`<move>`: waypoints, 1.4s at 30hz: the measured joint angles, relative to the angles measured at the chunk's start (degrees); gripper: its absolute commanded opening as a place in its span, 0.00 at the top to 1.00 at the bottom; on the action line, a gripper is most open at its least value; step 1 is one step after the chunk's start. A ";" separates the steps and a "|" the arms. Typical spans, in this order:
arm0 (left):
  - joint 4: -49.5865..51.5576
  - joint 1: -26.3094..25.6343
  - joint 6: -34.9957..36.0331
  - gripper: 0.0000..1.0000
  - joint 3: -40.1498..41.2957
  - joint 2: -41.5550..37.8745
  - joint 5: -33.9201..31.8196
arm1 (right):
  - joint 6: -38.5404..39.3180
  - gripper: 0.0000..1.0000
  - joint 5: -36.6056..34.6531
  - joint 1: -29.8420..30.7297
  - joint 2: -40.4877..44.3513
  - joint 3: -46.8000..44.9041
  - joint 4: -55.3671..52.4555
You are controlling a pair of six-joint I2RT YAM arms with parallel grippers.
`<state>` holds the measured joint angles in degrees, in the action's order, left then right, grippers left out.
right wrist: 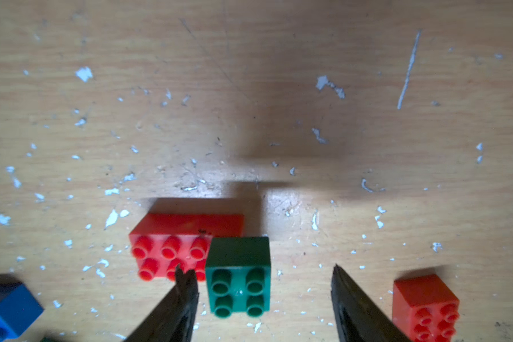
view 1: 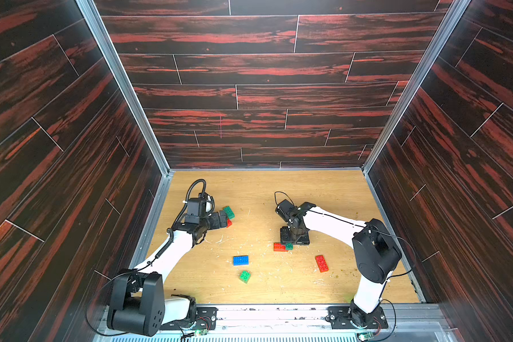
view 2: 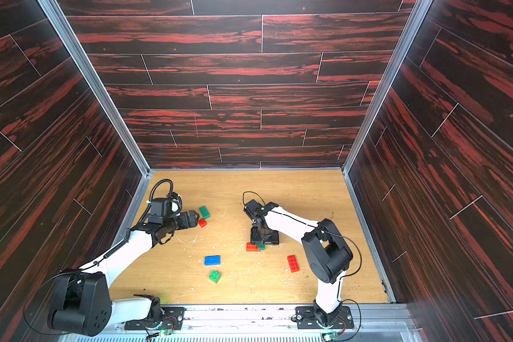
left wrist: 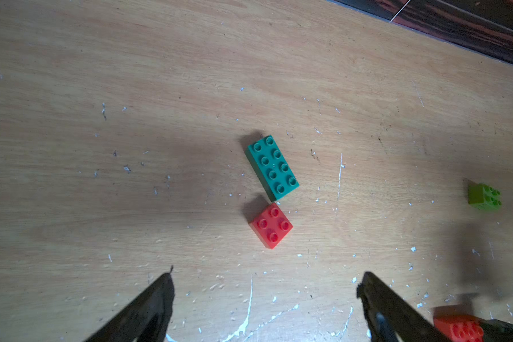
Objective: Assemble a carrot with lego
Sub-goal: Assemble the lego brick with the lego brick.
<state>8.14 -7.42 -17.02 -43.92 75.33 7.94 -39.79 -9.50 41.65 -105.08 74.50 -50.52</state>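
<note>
On the surface (view 1: 308,192), the left end effector (left wrist: 267,272) at far left gapes wide, empty; the right end effector (right wrist: 261,268), centre, is spread, gripping nothing. The lego (view 1: 240,260) lies loose: teal long brick (left wrist: 272,167) by the left one, dark green square brick (right wrist: 238,277) between the right's jaws.

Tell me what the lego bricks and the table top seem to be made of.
Teal brick, red square brick, dark green brick: moulded plastic by the look, smooth with a slight sheen, uniform colour, crisp round studs.
Table: light wood or wood-print laminate, matt, grain lines showing, scratched and flecked white; solid or veneer, I cannot tell.
</note>
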 measured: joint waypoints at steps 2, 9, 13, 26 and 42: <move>0.00 0.00 0.00 0.01 0.00 0.00 0.02 | -0.04 0.48 -0.02 -0.04 0.35 0.17 -0.26; 0.00 0.00 0.02 0.01 0.00 0.00 0.02 | -0.33 0.68 -0.15 -0.33 1.99 0.37 -0.98; 0.00 0.00 0.02 0.01 0.00 0.00 0.00 | -0.48 0.75 0.15 -0.33 2.56 0.37 -0.90; 0.00 0.00 0.02 0.01 0.00 0.00 -0.02 | -0.44 0.87 2.84 -0.15 2.56 0.37 0.63; 0.00 -0.04 0.02 0.01 0.00 0.00 -0.55 | -0.28 0.89 5.40 0.39 2.45 -0.07 2.78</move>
<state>8.14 -7.46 -16.99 -43.92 75.33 7.40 -40.07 -4.10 42.04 -102.63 74.43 -47.75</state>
